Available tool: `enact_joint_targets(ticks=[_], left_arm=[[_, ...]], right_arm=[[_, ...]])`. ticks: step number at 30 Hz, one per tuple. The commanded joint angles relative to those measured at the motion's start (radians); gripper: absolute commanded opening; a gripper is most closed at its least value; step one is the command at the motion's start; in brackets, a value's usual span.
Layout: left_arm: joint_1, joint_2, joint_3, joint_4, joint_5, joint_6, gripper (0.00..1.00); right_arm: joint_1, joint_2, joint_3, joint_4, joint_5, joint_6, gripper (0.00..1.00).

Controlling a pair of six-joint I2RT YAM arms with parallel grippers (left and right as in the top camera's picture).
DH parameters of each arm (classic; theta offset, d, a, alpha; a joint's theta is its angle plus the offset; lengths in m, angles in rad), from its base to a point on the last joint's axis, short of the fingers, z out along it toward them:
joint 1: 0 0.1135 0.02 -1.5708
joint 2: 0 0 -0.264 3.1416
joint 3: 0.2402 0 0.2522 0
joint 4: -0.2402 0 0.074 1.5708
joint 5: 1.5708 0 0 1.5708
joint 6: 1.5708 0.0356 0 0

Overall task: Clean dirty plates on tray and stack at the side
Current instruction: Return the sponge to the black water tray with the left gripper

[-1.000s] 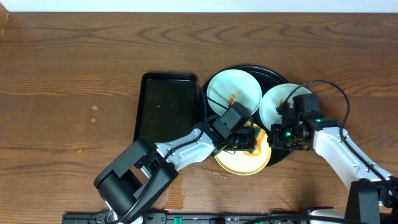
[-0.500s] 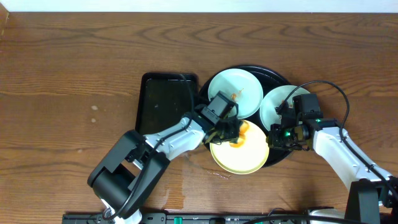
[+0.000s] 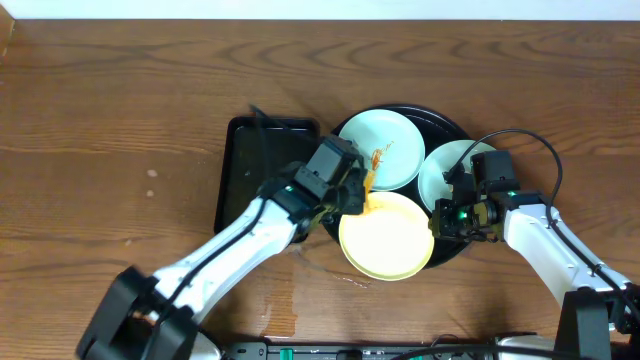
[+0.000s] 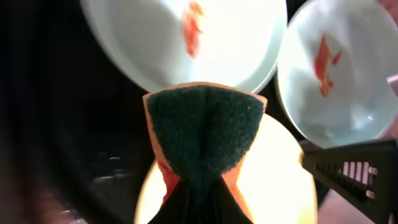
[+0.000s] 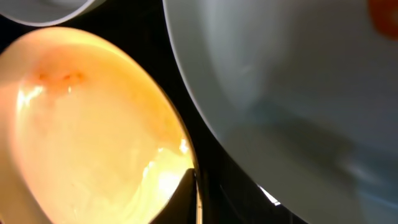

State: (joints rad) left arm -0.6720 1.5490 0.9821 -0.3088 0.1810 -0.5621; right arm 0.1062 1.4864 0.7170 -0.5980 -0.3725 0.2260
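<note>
A pale yellow plate lies at the front of the round black tray; it looks wiped, with a faint orange trace near its rim. My right gripper is shut on its right rim. Two mint plates with orange sauce smears sit behind it on the tray. My left gripper is shut on an orange sponge, green pad facing my wrist camera. It hovers over the yellow plate's upper-left edge.
A rectangular black tray lies directly left of the round tray, under my left arm. Brown wooden table spreads to the left and back. The right arm's cable loops over the round tray's right side.
My left gripper has carried the sponge up and to the left, from the yellow plate's middle to its upper-left edge. A faint orange trace remains on that plate. The right gripper has stayed put.
</note>
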Motion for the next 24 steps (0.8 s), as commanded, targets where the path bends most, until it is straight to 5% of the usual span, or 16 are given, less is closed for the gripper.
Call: enact_joint_targets(ticks=[1, 5, 14, 24], left_arm=[[0.017, -0.038, -0.005, -0.039, -0.187, 0.069, 0.07], [0.072, -0.042, -0.005, -0.077, -0.207, 0.084, 0.08], [0.305, -0.040, -0.007, -0.096, -0.231, 0.083, 0.08], [0.399, -0.040, -0.012, -0.104, -0.231, 0.083, 0.08]], right_arm=[[0.006, 0.006, -0.006, -0.010, 0.009, -0.003, 0.13], [0.007, 0.006, -0.006, -0.028, 0.009, -0.003, 0.24], [0.007, 0.006, -0.029, -0.065, 0.009, -0.002, 0.26], [0.007, 0.006, -0.089, 0.013, 0.001, -0.002, 0.01]])
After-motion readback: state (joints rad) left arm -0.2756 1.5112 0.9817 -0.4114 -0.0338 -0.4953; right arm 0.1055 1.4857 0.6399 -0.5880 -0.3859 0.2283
